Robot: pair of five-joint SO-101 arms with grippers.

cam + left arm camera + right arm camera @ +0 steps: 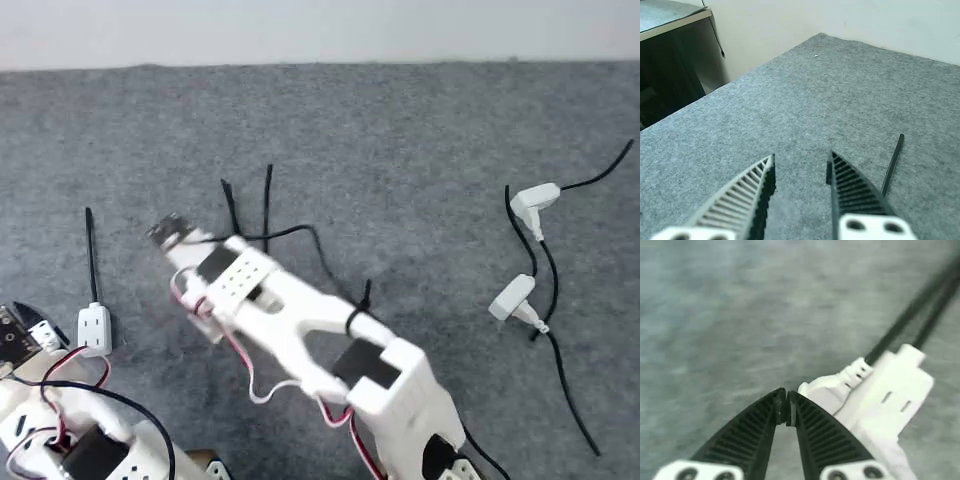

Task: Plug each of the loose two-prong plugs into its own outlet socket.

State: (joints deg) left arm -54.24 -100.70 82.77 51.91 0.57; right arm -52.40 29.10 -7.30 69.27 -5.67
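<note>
My right gripper [786,409] is clenched empty just beside a white socket block [890,395] and my left gripper [802,157] is released, while the far plug [535,200] and near plug [515,297] lie at the right, probably light, slick plastic on springy cords [555,345], so I'd pinch their flat sides.

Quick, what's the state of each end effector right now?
Left end effector: open, holding nothing.
Right end effector: closed, nothing between its tips.
</note>
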